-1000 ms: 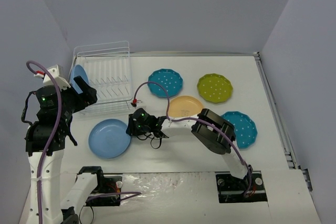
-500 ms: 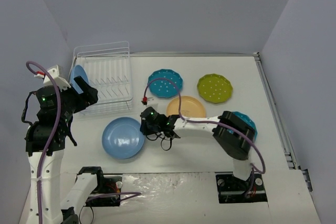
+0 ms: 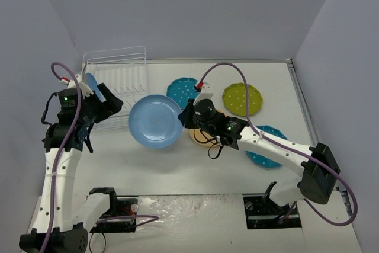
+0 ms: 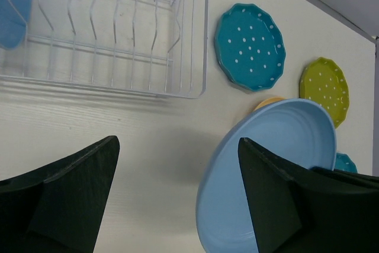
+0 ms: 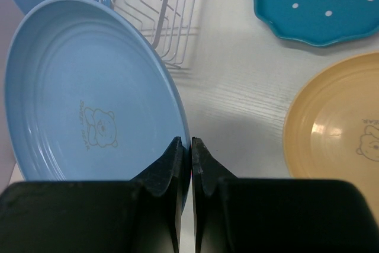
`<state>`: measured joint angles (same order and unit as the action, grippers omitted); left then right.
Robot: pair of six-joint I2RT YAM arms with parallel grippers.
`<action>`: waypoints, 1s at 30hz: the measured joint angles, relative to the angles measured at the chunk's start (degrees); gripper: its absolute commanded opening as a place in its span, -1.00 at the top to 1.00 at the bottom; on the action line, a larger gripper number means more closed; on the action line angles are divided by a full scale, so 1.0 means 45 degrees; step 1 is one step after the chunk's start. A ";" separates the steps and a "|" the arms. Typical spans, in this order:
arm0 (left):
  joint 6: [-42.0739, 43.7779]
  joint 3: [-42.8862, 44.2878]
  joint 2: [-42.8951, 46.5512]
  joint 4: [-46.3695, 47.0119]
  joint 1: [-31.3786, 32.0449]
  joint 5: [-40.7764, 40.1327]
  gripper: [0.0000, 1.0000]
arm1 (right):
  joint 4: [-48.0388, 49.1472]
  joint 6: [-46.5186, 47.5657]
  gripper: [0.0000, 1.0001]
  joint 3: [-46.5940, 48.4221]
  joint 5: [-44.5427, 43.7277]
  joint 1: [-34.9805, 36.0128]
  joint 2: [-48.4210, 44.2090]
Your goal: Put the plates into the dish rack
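Observation:
My right gripper is shut on the rim of a plain light blue plate and holds it tilted above the table, just right of the white wire dish rack. The right wrist view shows the gripper pinching this plate, which has a bear print. A second light blue plate stands in the rack's left end. My left gripper is open and empty at the rack's near edge; in its wrist view the gripper hangs over bare table, with the held plate on the right.
A teal dotted plate lies behind the held plate, and a lime green plate lies to its right. The orange-yellow plate lies under my right arm. A second teal plate lies at the right. Grey walls enclose the table.
My right gripper has lifted the light blue plate off the table and carried it up and back, towards the rack. My left arm has shifted a little to the right.

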<state>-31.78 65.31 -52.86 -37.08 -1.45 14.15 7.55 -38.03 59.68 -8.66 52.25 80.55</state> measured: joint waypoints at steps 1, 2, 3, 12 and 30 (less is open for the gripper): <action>-0.0111 -0.0165 -0.0173 0.0172 0.0000 0.0341 -0.56 | -0.0082 0.0024 1.00 -0.0036 0.0000 -0.0087 -0.0067; -0.0219 -0.0304 -0.0312 0.0347 0.0000 0.0668 -0.56 | -0.0192 0.0049 1.00 -0.0075 0.0000 -0.0202 -0.0112; -0.0323 -0.0416 -0.0464 0.0518 0.0000 0.0998 -0.57 | -0.0288 0.0075 1.00 -0.0108 0.0000 -0.0267 -0.0151; -0.1731 -0.1502 -0.1559 0.3166 0.0005 0.4735 -0.61 | -0.0593 0.0143 1.00 -0.0388 0.0014 -0.0753 -0.0853; -0.4115 -0.3093 -0.2731 0.7363 0.1443 0.8332 -0.61 | -0.0603 0.0177 1.00 -0.0521 0.0347 -0.1283 -0.1692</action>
<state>-50.30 51.39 -65.15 -3.94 5.04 51.64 4.84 -37.23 57.34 -7.10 46.48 72.93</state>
